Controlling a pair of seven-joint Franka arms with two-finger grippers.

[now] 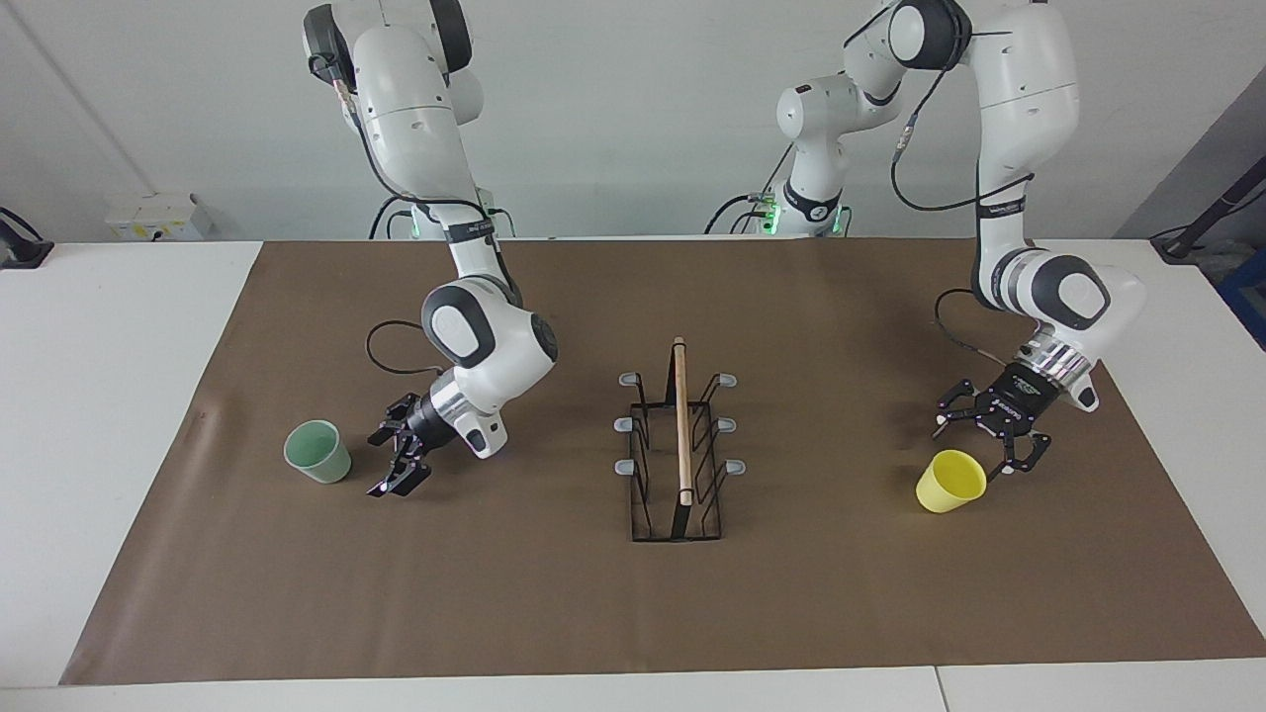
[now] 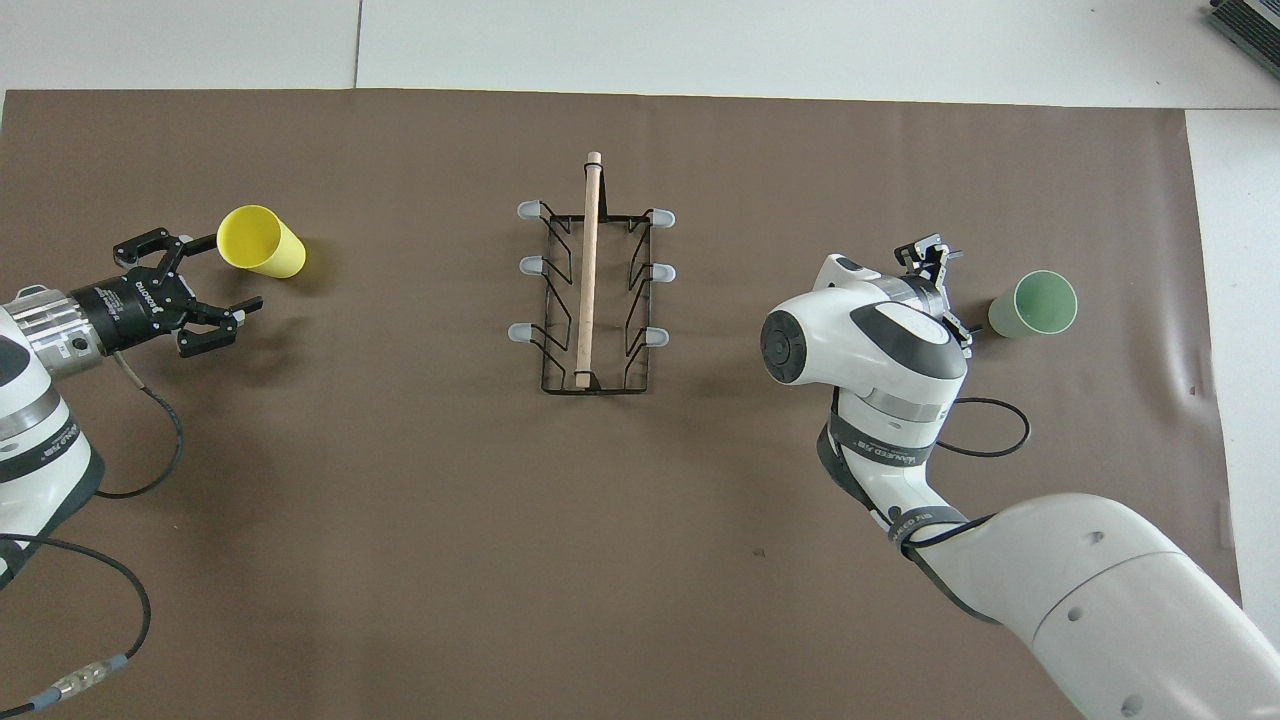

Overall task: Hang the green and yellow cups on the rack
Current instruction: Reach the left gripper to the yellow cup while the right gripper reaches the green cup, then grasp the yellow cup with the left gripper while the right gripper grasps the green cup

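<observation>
The mint green cup stands mouth up toward the right arm's end of the table. My right gripper hangs low and open just beside it, on the rack's side, with a small gap between them. The yellow cup stands toward the left arm's end. My left gripper is open, its fingers close by the cup's rim and holding nothing. The black wire rack with its wooden rod and grey-tipped pegs stands mid-table, its pegs bare.
A brown mat covers most of the white table. The right arm's wrist hangs over the mat between the rack and the green cup. Loose cables trail from the left wrist.
</observation>
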